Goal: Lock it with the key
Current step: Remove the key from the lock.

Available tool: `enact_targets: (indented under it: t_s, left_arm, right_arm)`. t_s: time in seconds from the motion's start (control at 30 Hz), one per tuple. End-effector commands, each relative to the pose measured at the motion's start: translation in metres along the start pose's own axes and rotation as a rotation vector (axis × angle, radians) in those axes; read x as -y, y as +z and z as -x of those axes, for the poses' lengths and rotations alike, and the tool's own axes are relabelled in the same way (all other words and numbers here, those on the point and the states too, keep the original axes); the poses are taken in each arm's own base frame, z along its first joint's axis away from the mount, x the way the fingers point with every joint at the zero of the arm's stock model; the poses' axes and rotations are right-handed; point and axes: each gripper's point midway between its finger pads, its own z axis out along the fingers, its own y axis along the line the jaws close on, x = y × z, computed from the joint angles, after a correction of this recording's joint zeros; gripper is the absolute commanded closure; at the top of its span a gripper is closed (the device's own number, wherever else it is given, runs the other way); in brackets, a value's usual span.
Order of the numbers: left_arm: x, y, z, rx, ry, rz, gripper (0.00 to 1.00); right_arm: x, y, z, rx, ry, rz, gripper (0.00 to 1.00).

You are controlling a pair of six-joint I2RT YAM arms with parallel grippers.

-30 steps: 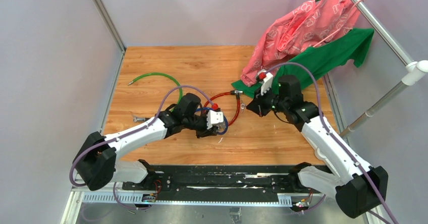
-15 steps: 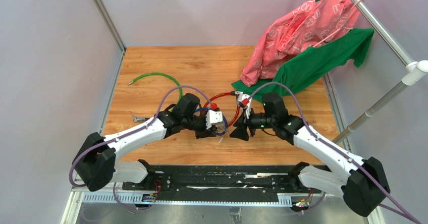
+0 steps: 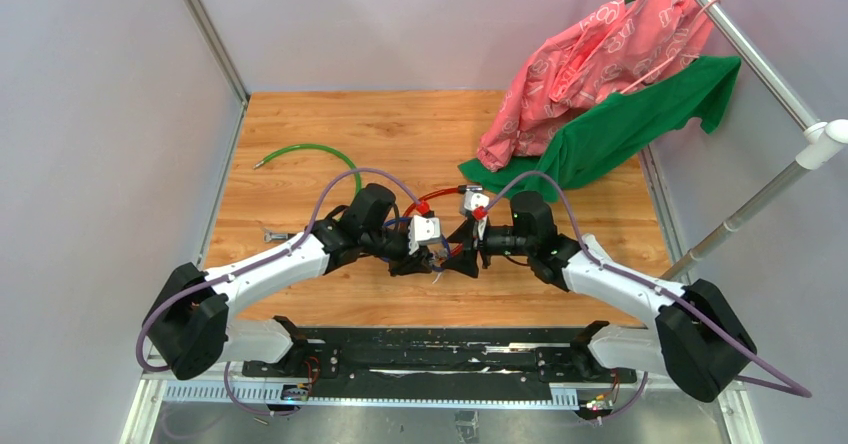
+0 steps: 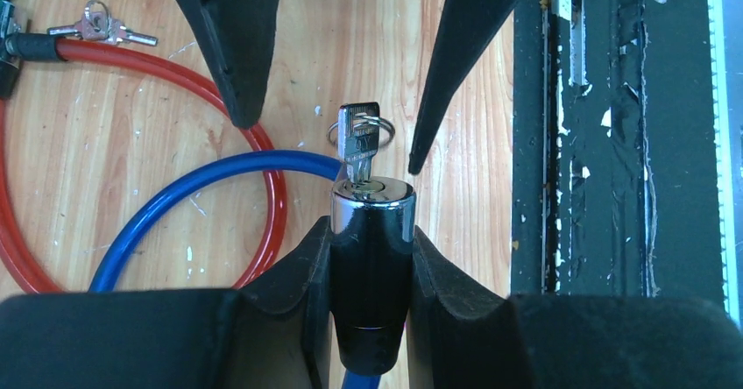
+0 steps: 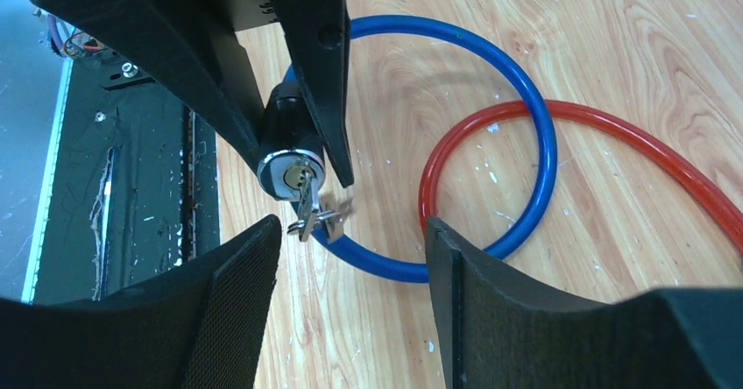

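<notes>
The key (image 4: 359,139) was seated in the lock cylinder (image 4: 371,319), at the centre of the left wrist view, its flat bow and ring left standing out. The cylinder was clamped by the left gripper (image 4: 371,253). The right gripper (image 5: 350,231) was held wide, 1 finger on each side of the key, neither touching. The key was judged light, stiff, thin and slippery: the flat bow should be pinched squarely and turned gently, since the blue cable (image 4: 175,201) was judged springy.
</notes>
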Motion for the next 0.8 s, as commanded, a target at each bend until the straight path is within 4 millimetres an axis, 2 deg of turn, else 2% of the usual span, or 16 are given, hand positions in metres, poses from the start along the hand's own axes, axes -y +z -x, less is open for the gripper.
enact_targets:
  t_s: [0.0,0.1,0.3,0.43,0.53,0.63,0.67,0.77]
  left_arm:
    - [0.007,-0.001,0.013,0.032,-0.042,-0.044,1.00]
    - [0.007,-0.001,0.014,0.034,-0.043,-0.041,1.00]
    - [0.007,-0.001,0.013,0.036,-0.046,-0.047,1.00]
    - [0.007,0.000,0.014,0.041,-0.043,-0.044,1.00]
    - [0.008,-0.001,0.015,0.043,-0.050,-0.046,1.00]
    - [0.008,-0.001,0.013,0.039,-0.051,-0.048,1.00]
    - [0.008,0.000,0.012,0.037,-0.052,-0.048,1.00]
    - [0.009,0.000,0.011,0.035,-0.054,-0.047,1.00]
  right_arm:
    - [-0.008,0.008,0.013,0.054,-0.095,0.061,0.38]
    - [-0.005,0.011,0.013,0.053,-0.097,0.053,0.45]
    - [-0.002,0.014,0.008,0.040,-0.105,0.034,0.44]
    - [0.004,0.014,0.005,0.027,-0.101,-0.014,0.49]
    - [0.004,0.017,0.009,0.050,-0.094,-0.035,0.61]
    - [0.006,0.016,0.013,0.071,-0.092,-0.063,0.85]
    - [0.006,0.015,0.014,0.075,-0.091,-0.074,0.90]
    - [0.009,0.009,0.013,0.065,-0.084,-0.113,0.96]
